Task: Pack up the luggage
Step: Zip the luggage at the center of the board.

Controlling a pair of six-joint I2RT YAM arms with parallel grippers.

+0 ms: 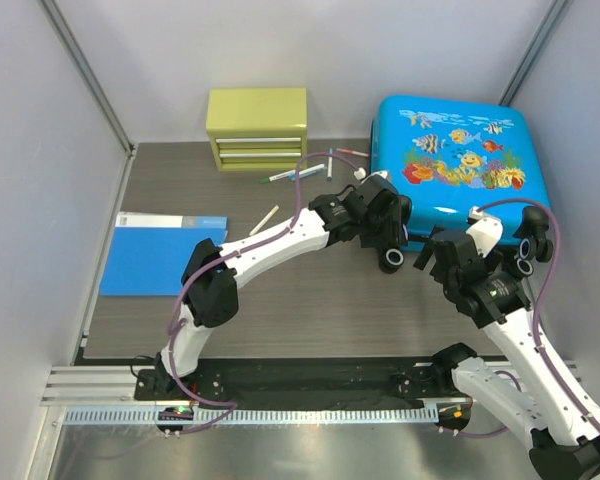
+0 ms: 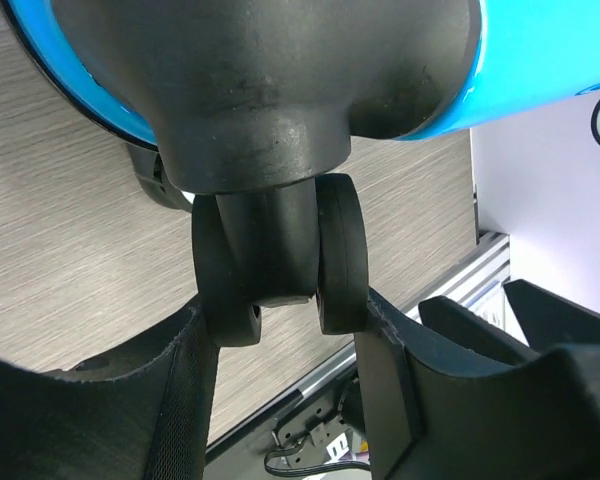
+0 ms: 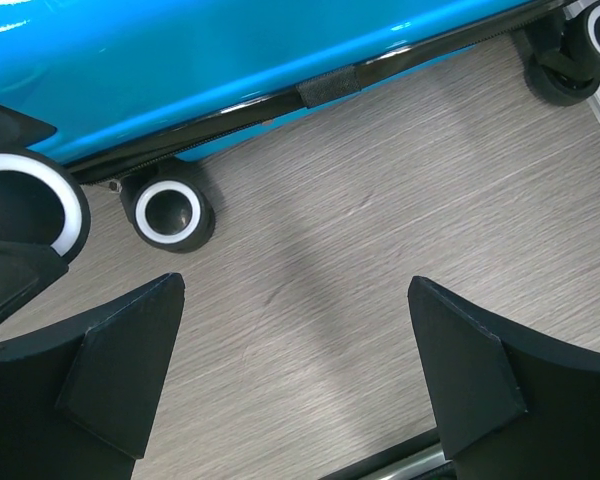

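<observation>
left gripper (image 2: pixel 290 315) was clamped on the luggage's (image 1: pixel 450 160) near-left caster wheel (image 2: pixel 340 250), i'd guess to drag or steady it. luggage lay shut, drawer box (image 1: pixel 257 125) just left of it. right gripper (image 3: pixel 295 290) hung wide open in front of the luggage, holding nothing.

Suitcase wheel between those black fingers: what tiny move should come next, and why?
Probably squeeze the left gripper firmly onto the wheel: its fingers already flank it, though a firm pinch isn't clear. The suitcase lies closed, so it likely needs repositioning first.
</observation>
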